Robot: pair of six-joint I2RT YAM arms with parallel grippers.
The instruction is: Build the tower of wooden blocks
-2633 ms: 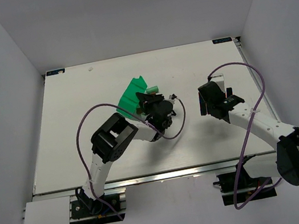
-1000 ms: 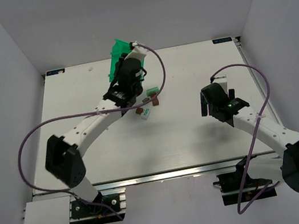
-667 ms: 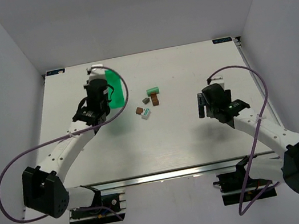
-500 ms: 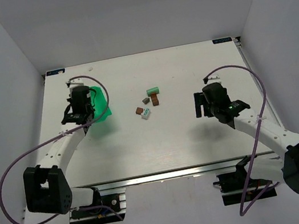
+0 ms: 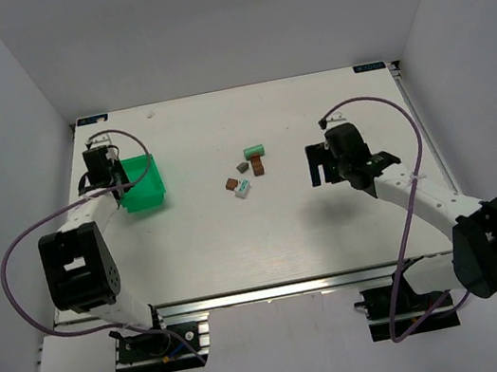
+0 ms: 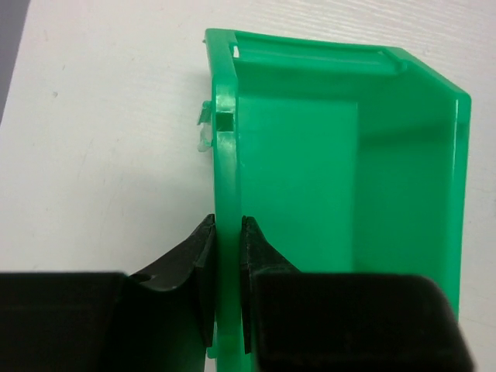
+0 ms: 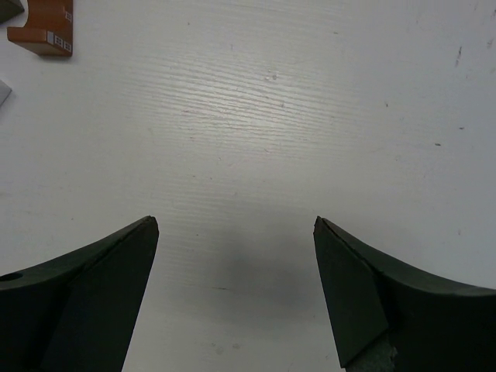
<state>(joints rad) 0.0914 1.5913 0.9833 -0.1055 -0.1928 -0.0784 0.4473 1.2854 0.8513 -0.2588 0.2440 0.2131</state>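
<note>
No wood block tower stands in any view. Its small blocks lie loose mid-table: a green block (image 5: pixel 255 151), a grey block (image 5: pixel 242 166), two brown blocks (image 5: pixel 258 169) (image 5: pixel 231 183) and a whitish block (image 5: pixel 243 188). My left gripper (image 5: pixel 115 178) (image 6: pixel 225 232) is shut on the left wall of a green plastic bin (image 5: pixel 142 183) (image 6: pixel 341 194) at the table's left side; the part of the bin's inside that shows is bare. My right gripper (image 5: pixel 319 165) (image 7: pixel 236 225) stands open over bare table, right of the blocks. One brown block (image 7: pixel 43 27) shows at the top left of the right wrist view.
The table's left edge (image 5: pixel 76 207) runs close beside the bin and the left wrist. A purple cable (image 5: pixel 20 255) loops out from the left arm, and another cable (image 5: pixel 391 122) arches over the right arm. Grey walls stand on both sides.
The left arm has carried the green bin from the table's middle to the far left, leaving the blocks scattered at the centre. The right gripper has crept left toward the blocks, still open.
</note>
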